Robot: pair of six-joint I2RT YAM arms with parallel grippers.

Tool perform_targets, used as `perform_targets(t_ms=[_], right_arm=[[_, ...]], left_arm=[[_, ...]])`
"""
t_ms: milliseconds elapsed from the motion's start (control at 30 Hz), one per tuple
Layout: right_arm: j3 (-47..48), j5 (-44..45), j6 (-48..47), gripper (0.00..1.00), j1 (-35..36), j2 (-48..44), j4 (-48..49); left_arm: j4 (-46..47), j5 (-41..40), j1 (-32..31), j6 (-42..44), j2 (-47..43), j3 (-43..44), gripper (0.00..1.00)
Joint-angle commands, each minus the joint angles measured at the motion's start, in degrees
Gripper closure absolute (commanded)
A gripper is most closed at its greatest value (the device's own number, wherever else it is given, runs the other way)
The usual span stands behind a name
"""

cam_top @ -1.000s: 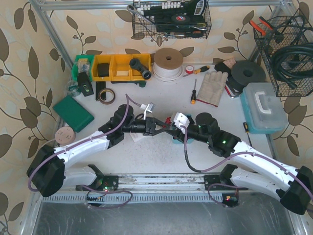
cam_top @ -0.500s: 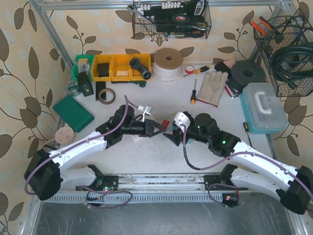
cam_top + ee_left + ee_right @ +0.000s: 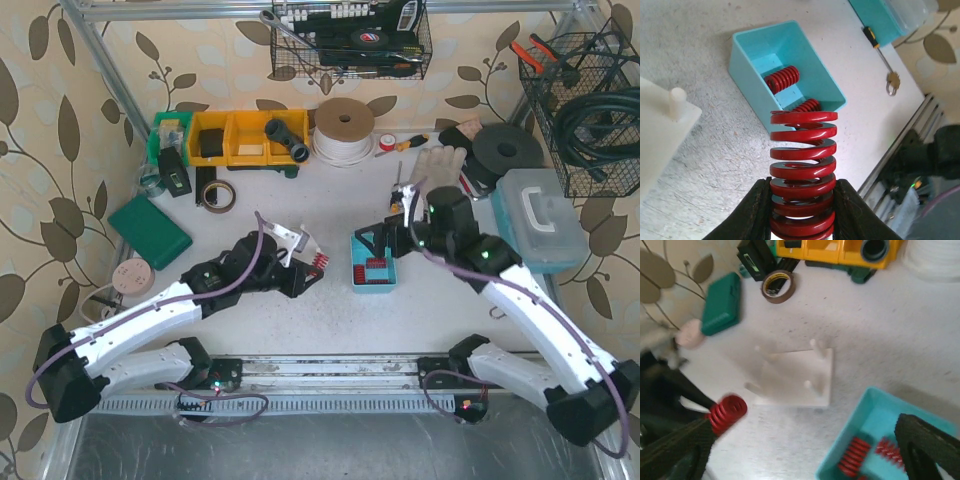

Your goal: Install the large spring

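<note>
Left wrist view shows the left arm's jaws [image 3: 802, 216] pinching the base coils of the large red spring [image 3: 803, 150], whose long axis runs straight out from them toward the blue bin [image 3: 751, 46] of springs on the right. The white peg board [image 3: 657, 131] sits on the table just to the left of the spring, with one upright peg [image 3: 675, 102] in sight. The spring lies roughly level while the pegs stand up, so it likely has to be tipped upright and carried toward the board. The right arm's jaws [image 3: 384, 237] are spread wide and empty over the bin's far edge, further from the board.
</note>
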Motion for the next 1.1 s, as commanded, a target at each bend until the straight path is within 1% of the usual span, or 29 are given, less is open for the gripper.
perform_targets(t_ms=[0,67,133,233,333,467,600,667,767,833,967,1067], right_arm=[[3.3,-27.8,18.9,0.12,-8.9,9.2,-7.9],[2.6,-35.5,23.7,0.24,-10.2,14.0,-6.4],[2.3,-38.4,25.9,0.27,-9.7,15.5,-5.6],[3.1,-37.0,26.2,0.26,-9.0,16.2,-6.9],[2.6,-37.4,29.2,0.22,-7.5,17.4,-5.5],[2.3,-36.4,32.0,0.22,-4.3,19.3,-2.0],[4.2,-35.5,31.9,0.23,-1.9,22.0,-1.9],[5.2,-35.7,31.5,0.25,-1.2,23.5,-2.0],[6.2,-36.1,31.3,0.35,-0.7,25.3,-2.1],[6.7,-36.3,31.3,0.38,-0.4,25.9,-1.9],[8.8,-37.3,29.8,0.37,-0.4,27.2,-3.7],[10.2,-37.5,28.7,0.34,-0.4,27.4,-5.5]], left_arm=[[1.8,-12.6,-6.1,8.7,-3.9,-0.3,1.0],[2.2,-14.8,-8.1,8.8,-4.6,-0.9,1.0],[2.4,-15.7,-9.2,8.9,-5.0,-1.3,1.0],[2.6,-15.9,-10.0,9.1,-4.7,-1.3,1.0],[2.5,-16.3,-10.8,9.5,-4.2,-1.0,1.0],[2.5,-16.3,-11.6,9.9,-3.9,-0.8,1.0],[2.6,-16.5,-12.3,10.2,-3.7,-0.8,1.0],[2.7,-16.5,-12.6,10.4,-3.6,-0.7,1.0],[2.9,-16.2,-12.8,10.5,-3.3,-0.6,1.0],[2.9,-16.1,-12.9,10.5,-3.2,-0.6,1.0],[2.6,-16.0,-12.9,10.7,-2.2,0.0,1.0],[2.3,-15.9,-12.9,10.7,-1.5,0.5,1.0]])
